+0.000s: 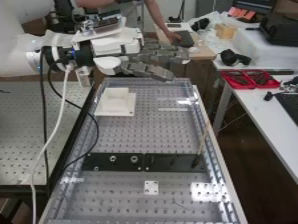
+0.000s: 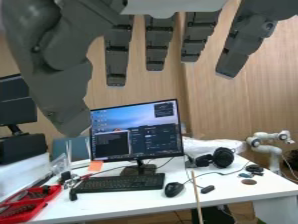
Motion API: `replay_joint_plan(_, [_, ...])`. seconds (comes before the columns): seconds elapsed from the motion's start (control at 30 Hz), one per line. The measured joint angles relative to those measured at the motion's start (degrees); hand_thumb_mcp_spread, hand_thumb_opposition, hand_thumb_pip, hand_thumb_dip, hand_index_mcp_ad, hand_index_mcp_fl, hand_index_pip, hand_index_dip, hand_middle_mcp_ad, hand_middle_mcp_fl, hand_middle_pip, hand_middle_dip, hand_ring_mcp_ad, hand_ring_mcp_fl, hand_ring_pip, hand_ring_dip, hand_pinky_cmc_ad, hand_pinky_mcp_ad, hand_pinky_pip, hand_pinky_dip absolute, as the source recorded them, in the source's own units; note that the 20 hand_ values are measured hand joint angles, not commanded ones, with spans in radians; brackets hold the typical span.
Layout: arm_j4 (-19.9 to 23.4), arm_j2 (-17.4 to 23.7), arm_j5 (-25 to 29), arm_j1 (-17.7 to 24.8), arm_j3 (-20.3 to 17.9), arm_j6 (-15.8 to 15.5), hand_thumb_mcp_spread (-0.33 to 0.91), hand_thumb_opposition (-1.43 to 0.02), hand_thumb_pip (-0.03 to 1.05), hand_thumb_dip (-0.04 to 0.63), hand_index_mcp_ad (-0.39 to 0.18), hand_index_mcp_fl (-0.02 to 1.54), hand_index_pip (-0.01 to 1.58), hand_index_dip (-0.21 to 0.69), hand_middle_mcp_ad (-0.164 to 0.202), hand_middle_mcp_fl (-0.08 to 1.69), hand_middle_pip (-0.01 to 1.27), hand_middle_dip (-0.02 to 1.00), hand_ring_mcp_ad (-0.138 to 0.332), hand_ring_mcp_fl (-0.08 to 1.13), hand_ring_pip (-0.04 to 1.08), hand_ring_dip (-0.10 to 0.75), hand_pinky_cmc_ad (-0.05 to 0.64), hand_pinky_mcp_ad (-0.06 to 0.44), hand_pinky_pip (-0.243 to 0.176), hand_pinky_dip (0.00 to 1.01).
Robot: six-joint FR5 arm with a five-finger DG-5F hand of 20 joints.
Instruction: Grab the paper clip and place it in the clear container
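Landmark for all positions: the long black flat plate (image 1: 174, 161) lying crosswise on the grey perforated bench (image 1: 159, 135); directions as in the high view. Hand: the dark grey robot hand (image 1: 151, 71) is well beyond the plate, raised over the bench's far end. State: released. Fingers (image 2: 155, 47) extended and spread, thumb apart from them, nothing in the grasp.

Task's thing: a faint, thin dark trace (image 1: 178, 204) lies on the bench on the near side of the plate, toward its right half. Too small and faint to confirm as the paper clip. Clear container: cannot be told apart with certainty from the glare on the bench.

Other items: small white square piece with holes (image 1: 151, 187), flat, just nearer than the plate's middle. White stepped block on a square base (image 1: 116, 102), beyond the plate, toward its left half. Thin wooden stick (image 1: 203, 136), leaning, rising at the plate's right end. Small round metal fittings (image 1: 134, 159) on the plate's left half. Red compartmented trays (image 1: 250, 79), beyond the plate and well to its right, on the white desk (image 1: 265, 117).
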Motion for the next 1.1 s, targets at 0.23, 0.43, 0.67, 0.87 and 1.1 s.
replay_joint_plan(0.23, [-0.7,-0.2,0.0,0.2,0.4,0.1,0.32,-0.75,0.65,0.239,-0.206,0.20,0.44,0.021,0.005,0.08,0.13,0.17,0.096,0.00,0.09,0.099,0.367,0.264,-0.075,0.37])
replay_joint_plan(0.43, [-0.6,-0.1,0.0,0.2,0.4,-0.1,0.32,-0.75,0.65,0.239,-0.206,0.21,0.44,0.028,0.005,0.08,0.13,0.18,0.096,0.00,0.09,0.099,0.367,0.279,-0.075,0.37])
replay_joint_plan(0.67, [-0.3,-0.1,-0.1,0.1,0.3,-0.2,0.32,-0.75,0.65,0.239,-0.206,0.20,0.44,0.028,0.005,0.08,0.13,0.18,0.096,0.00,0.09,0.099,0.367,0.278,-0.075,0.37])
replay_joint_plan(0.87, [-0.1,0.3,0.4,0.1,0.0,-0.3,0.32,-0.75,0.65,0.239,-0.206,0.20,0.44,0.028,0.005,0.08,0.13,0.17,0.096,0.00,0.09,0.099,0.367,0.278,-0.075,0.37])
replay_joint_plan(1.1, [-0.2,0.3,0.4,0.3,-0.1,0.0,0.32,-0.75,0.65,0.239,-0.206,0.20,0.44,0.028,0.005,0.08,0.13,0.17,0.096,0.00,0.09,0.099,0.367,0.278,-0.075,0.37])
